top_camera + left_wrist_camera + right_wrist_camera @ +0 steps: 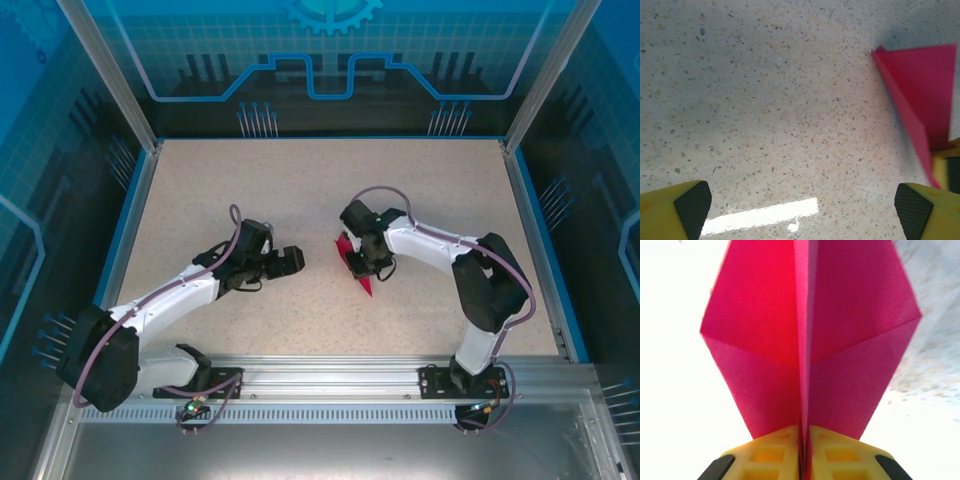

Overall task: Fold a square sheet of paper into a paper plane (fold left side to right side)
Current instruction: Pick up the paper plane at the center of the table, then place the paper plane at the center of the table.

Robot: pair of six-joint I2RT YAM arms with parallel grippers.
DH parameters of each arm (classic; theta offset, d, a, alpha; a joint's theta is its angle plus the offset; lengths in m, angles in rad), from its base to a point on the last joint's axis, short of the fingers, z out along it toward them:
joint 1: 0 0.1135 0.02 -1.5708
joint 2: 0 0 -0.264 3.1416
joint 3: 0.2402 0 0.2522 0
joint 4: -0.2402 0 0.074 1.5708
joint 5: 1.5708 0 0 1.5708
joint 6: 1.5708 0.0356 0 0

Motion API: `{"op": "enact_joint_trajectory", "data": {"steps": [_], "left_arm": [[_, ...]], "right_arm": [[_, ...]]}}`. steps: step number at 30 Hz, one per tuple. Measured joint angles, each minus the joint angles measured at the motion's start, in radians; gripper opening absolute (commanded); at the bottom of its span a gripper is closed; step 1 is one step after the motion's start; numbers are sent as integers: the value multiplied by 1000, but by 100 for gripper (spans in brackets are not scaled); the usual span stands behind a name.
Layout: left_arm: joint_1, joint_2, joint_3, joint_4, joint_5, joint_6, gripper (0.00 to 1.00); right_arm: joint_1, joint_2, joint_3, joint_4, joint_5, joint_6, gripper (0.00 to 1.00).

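Observation:
The magenta-pink paper plane stands folded along its centre crease, its two wings spreading out to either side. My right gripper is shut on that crease, the yellow fingers pressed flat against the paper. In the top view the plane pokes out below the right gripper near the table's middle. My left gripper is a short way to its left, open and with nothing in it. Its yellow fingertips stand far apart over bare table, and the pink plane lies at the right edge of that view.
The speckled beige table stretches out behind both arms. Blue-edged enclosure walls bound it on three sides. A metal rail carrying the arm bases runs along the near edge.

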Motion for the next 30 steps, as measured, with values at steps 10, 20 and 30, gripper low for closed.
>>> {"op": "enact_joint_trajectory", "data": {"steps": [10, 20, 30], "left_arm": [[-24, -66, -7, -10, -82, -2, 98], [-28, -69, -43, -26, -100, -2, 98], [-28, -69, -43, -26, -100, -2, 98]], "right_arm": [[-5, 230, 395, -146, 187, 148, 12], [-24, 390, 534, -164, 251, 227, 12], [-36, 459, 533, -117, 247, 256, 18]]}}
